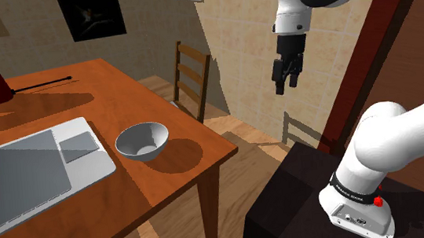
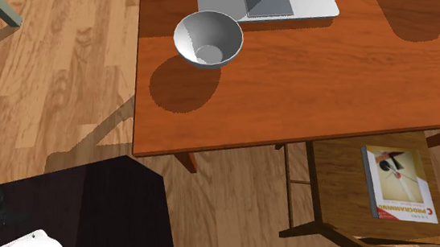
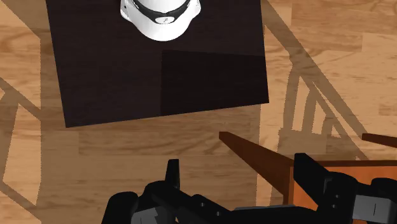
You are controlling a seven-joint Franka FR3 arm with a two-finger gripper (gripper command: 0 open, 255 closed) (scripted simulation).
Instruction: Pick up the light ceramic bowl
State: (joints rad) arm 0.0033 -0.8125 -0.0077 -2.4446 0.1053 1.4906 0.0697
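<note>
Hovering high over the wood floor [image 1: 246,147], kept the gripper [image 1: 288,74] with fingers spread apart, clasping nothing. Hung above the gap between dark stand [image 1: 289,202] and table [image 1: 97,85] corner, near a slatted chair [image 1: 192,76]. Located the pale grey bowl [image 1: 142,141] upright on the table by that corner, just beside an open laptop [image 1: 42,172], well apart from and lower than the gripper.

From beside the stand [image 1: 289,202], the shoulder view looks down toward the table [image 1: 67,103] at ten o'clock. The second exterior view hangs nearly overhead, close, sharing the bowl [image 1: 142,141] and laptop [image 1: 34,177]. The wrist view faces straight down at stand and floor [image 3: 76,153].
</note>
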